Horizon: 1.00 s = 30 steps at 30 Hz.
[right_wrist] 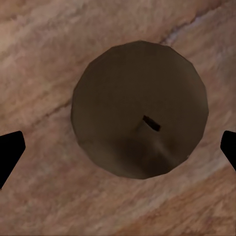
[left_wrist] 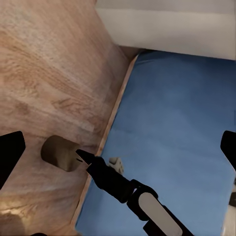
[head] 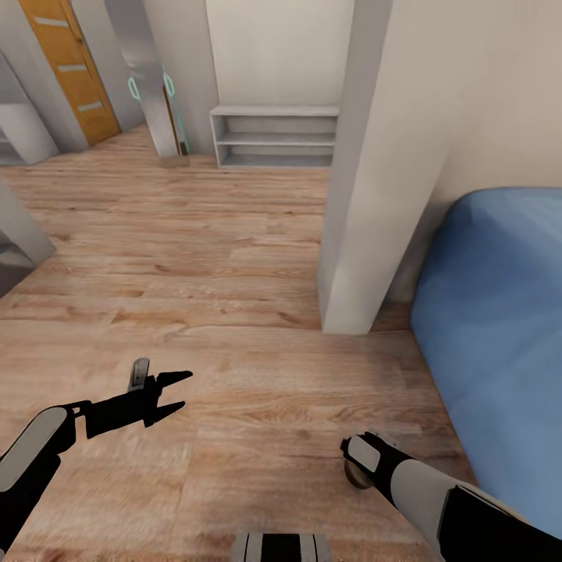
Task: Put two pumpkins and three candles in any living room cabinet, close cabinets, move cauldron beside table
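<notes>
We see 1 candle (right_wrist: 139, 109) standing upright on the wooden floor (head: 195, 257), and the right gripper (right_wrist: 118, 150) hangs straight above it, pointing down. From the right wrist view, the candle's flat round top with its small dark wick sits between the 2 dark fingertips (right_wrist: 10, 152), a little off their midline, and bare floor shows between each tip and the candle's edge. The right jaws are spread wide and touch nothing.

In the left wrist view the same candle (left_wrist: 61, 153) stands just beside the edge of a blue bed (left_wrist: 172, 128), with the right arm's dark tip reaching in right next to it; we cannot tell from there whether the two touch. In the head view only a sliver of the candle (head: 358, 474) shows beneath the right wrist.

The left gripper (head: 181, 391) is held above the floor well apart from the candle, its 2 fingers parted and nothing between them.

Ahead of both grippers stand a pale wall corner (head: 367, 195), a low grey shelf unit (head: 275, 137) against the far wall, and an orange door (head: 72, 66).
</notes>
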### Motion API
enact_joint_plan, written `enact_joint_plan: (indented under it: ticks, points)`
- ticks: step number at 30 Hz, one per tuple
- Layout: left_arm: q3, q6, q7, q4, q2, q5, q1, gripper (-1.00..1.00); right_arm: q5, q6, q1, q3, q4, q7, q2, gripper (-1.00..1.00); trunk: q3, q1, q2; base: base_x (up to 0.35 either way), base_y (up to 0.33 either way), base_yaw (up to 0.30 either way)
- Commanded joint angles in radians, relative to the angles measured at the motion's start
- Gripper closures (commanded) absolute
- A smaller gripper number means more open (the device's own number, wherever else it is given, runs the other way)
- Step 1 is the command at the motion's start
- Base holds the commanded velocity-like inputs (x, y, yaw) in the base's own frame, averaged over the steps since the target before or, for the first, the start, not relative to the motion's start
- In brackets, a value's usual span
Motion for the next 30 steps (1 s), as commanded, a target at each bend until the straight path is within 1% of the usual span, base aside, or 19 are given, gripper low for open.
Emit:
enact_joint_plan:
  ticks: [1,12,16,24,30]
  points:
    - [-0.001,0.001,0.005,0.000,0.001,0.008,-0.001,-1.00,0.000,0.006,-0.001,0.006,-0.001,-0.003,0.000,-1.00,-0.005,0.000,-0.001,0.000,0.000,0.000]
    - [-0.001,0.001,0.005,0.000,0.001,0.008,-0.001,-1.00,-0.002,0.006,-0.001,0.003,-0.001,0.000,-0.003,-1.00,-0.047,0.005,-0.003,0.000,0.000,0.000]
    - [-0.001,0.001,0.005,-0.001,0.001,0.008,-0.001,-1.00,-0.002,0.005,-0.001,0.003,-0.001,0.000,-0.011,-1.00,-0.047,0.005,-0.003,0.000,0.000,0.000]
    - [-0.001,0.001,0.005,-0.004,0.001,0.008,-0.001,-1.00,-0.003,0.005,-0.001,0.003,-0.001,0.000,-0.014,-1.00,-0.047,0.005,-0.003,0.002,0.000,0.000]
    - [-0.001,0.001,0.005,-0.003,0.001,0.008,-0.001,-1.00,-0.003,0.005,-0.001,0.003,-0.001,0.000,-0.014,-1.00,-0.047,0.005,-0.003,0.117,0.000,0.000]
